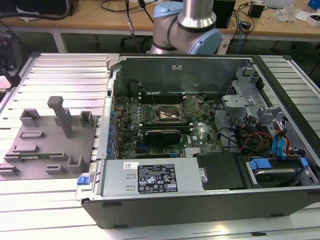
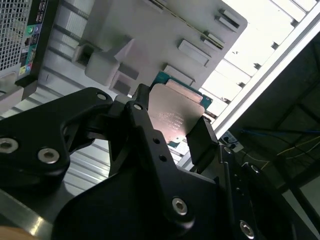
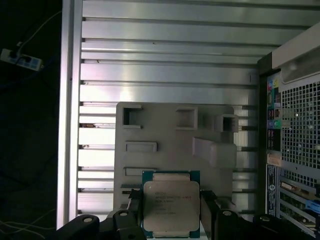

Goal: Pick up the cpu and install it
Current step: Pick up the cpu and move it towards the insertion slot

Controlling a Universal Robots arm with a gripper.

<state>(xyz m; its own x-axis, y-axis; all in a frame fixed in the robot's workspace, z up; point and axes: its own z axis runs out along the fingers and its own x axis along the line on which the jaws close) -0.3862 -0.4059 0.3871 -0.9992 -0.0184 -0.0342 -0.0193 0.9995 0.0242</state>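
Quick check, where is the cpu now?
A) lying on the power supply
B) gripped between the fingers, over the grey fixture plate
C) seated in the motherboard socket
B: in both wrist views the cpu sits clamped in the gripper, with the grey fixture plate behind it.

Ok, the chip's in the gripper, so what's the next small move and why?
Probably carry the chip across toward the open computer case, staying high. The gripper is shut on the chip, and in the first wrist view the grey fixture plate lies beyond it, while the socket sits on the motherboard inside the case.
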